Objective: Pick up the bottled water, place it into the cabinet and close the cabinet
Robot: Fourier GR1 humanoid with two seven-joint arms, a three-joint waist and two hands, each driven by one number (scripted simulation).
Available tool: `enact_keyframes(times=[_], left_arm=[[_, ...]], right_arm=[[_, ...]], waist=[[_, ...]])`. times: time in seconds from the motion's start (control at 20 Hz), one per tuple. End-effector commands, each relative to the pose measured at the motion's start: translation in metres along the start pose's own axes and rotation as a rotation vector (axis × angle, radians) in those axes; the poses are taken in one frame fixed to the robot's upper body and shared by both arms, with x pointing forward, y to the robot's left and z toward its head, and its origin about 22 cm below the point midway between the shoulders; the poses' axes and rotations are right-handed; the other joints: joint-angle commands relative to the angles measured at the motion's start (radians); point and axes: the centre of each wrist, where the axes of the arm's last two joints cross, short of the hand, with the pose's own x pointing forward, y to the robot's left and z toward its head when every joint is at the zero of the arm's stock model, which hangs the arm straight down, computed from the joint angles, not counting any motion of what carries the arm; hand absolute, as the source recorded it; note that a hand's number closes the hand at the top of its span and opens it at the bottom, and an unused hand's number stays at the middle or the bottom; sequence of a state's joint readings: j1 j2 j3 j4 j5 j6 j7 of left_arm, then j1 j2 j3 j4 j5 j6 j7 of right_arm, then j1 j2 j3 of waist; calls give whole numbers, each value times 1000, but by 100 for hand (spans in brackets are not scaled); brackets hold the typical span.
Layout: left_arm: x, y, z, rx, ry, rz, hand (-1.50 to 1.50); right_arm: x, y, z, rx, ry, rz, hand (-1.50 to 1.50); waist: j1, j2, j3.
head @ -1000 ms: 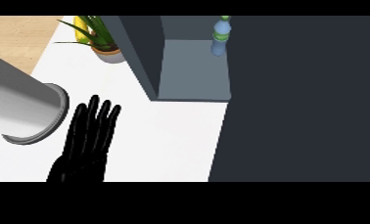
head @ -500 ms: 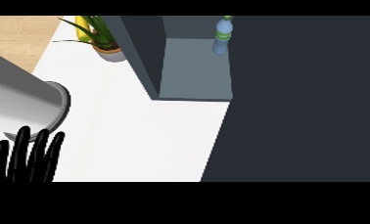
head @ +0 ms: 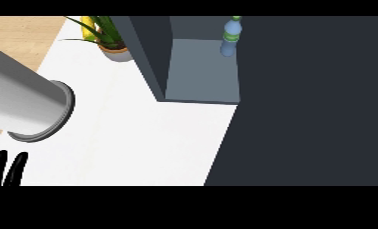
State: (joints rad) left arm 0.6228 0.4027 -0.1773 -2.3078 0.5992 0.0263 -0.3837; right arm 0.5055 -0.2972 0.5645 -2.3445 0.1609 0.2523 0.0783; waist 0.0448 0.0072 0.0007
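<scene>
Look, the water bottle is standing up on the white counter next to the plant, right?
Not quite. The water bottle is standing up, but inside the cabinet, on its shelf, not on the white counter. The plant sits on the counter outside the cabinet's left wall. The head view shows this.

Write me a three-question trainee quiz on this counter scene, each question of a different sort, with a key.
1. True or false: the bottled water stands upright inside the cabinet.
2. Multiple choice: the potted plant stands
A. inside the cabinet
B. on the white counter, left of the cabinet
C. under the grey cylinder
3. Fill in: only the fingertips of a robot hand show, at the view's lower ____ corner.

Key: 1 true; 2 B; 3 left.
</scene>
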Motion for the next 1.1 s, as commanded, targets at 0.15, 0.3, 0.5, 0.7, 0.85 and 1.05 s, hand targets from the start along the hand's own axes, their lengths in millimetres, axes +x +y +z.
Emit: enact_keyframes(times=[0.15, 0.3, 0.5, 0.7, 0.85, 1.05], left_arm=[[15, 14, 13, -25, 10, 18, -150], [15, 32, 11, -1, -13, 24, -150], [24, 50, 26, -8, 0, 23, -150], [44, 59, 31, -10, -24, 22, -150], [46, 69, 30, -1, -27, 29, -150], [64, 80, 43, 6, -24, 11, -150]], right_arm=[[20, 36, -40, 60, -149, -252, 150], [27, 34, -64, 73, -154, -249, 150], [27, 34, -99, 72, -106, -253, 150], [30, 18, -134, 46, -91, -299, 150], [42, 3, -158, 9, -108, -332, 150], [34, -23, -180, 29, -113, -389, 150]], waist=[[42, -7, -5], [24, -2, -5], [18, -3, -4], [4, -4, -2], [-3, -2, -2], [-10, -5, -1]])
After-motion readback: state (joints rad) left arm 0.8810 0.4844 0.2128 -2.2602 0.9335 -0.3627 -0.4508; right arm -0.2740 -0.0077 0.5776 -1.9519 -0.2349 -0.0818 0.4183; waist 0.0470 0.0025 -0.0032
